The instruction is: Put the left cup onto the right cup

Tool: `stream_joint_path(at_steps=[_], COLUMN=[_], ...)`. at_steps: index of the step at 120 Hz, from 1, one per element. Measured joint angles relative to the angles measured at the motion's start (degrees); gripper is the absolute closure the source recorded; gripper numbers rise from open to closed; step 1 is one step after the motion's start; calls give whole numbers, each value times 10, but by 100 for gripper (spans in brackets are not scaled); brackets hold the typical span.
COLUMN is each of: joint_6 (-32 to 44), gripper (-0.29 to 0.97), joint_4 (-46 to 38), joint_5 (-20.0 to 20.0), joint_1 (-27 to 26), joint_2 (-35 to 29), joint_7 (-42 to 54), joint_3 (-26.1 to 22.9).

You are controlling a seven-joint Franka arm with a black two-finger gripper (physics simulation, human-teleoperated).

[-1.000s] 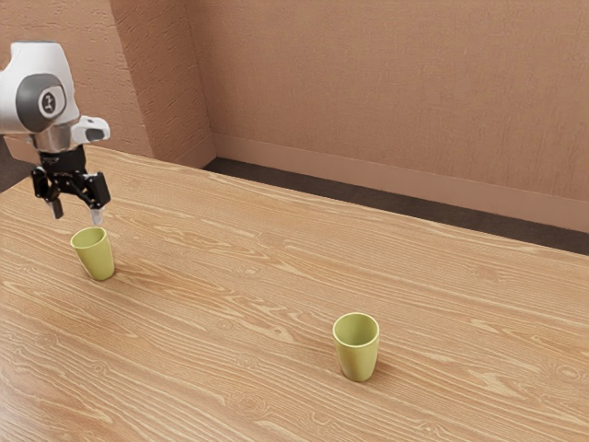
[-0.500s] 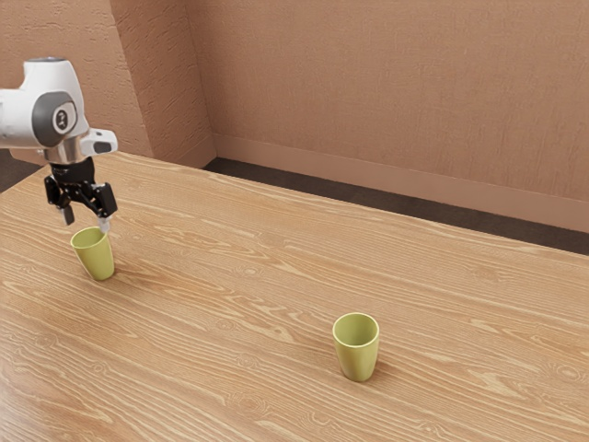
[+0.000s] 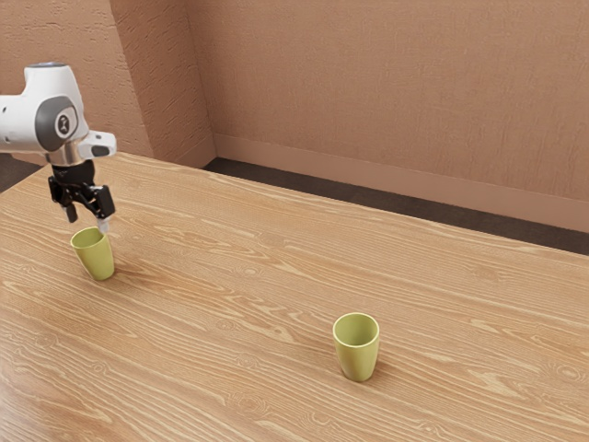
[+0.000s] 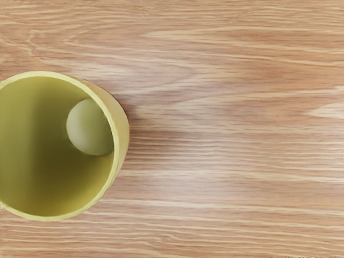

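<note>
Two olive-green cups stand upright on the wooden table (image 3: 239, 276). The left cup (image 3: 94, 253) is at the exterior view's left; the right cup (image 3: 356, 346) stands alone near the front middle. My gripper (image 3: 86, 221) hangs just above the left cup's rim, its fingers open and pointing down, holding nothing. In the wrist view the left cup (image 4: 51, 148) is seen from above, its open mouth and round bottom showing, close beneath my hand.
Brown walls rise behind the table, with a corner at the back left. A dark floor strip (image 3: 414, 204) runs along the table's far edge. Bare tabletop spans between the two cups.
My hand has come down and shifted slightly, ending closer to the left cup's rim. Both cups stay where they were.
</note>
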Motion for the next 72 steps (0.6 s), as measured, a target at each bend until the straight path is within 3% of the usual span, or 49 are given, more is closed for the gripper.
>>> stream_joint_path(at_steps=[72], joint_6=[5], gripper=[0], joint_4=[17], joint_5=[-1], joint_1=[12], joint_2=[32], joint_7=[35], joint_3=[0])
